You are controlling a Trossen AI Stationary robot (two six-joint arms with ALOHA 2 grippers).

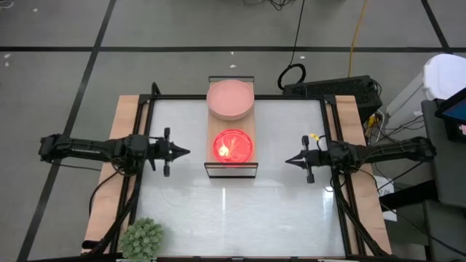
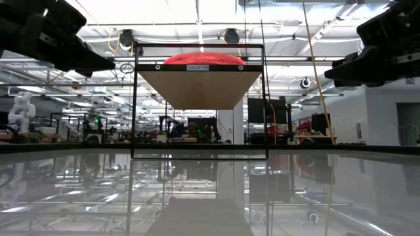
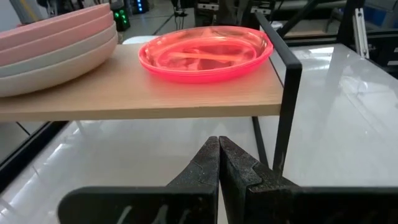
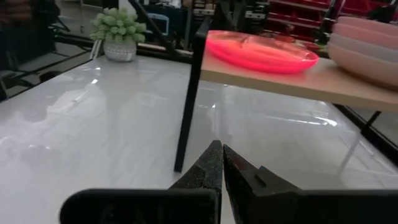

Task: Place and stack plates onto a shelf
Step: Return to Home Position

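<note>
You are looking at a shelf [image 1: 212,128] that seems fully loaded, so the step in hand is, by my judgement, parking the arms. The left gripper [image 1: 183,153] is hovering above the table [image 1: 233,211] just left of the shelf, its two fingers pressed together and gripping nothing. The right gripper [image 1: 290,160] is mirroring it on the other side, equally pinched closed and empty. Both tips are pointing inward at the shelf's black frame [image 3: 290,93].

The stack of larger plates [image 1: 230,98] is sitting on the far end of the board, and the small plates [image 1: 233,146] are resting on the near end. Glare is washing that pile into one glowing red disc, so you are probably seeing orange over pink, but I cannot separate the layers.

To do this well, you are aiming for a straight pull outward, each arm moving away from the frame posts and level, without dipping toward the glossy top. You are best off leaving the fingers closed so nothing snags the frame, and giving the plant ball [image 1: 142,239] at the left arm's near corner a clear berth.
</note>
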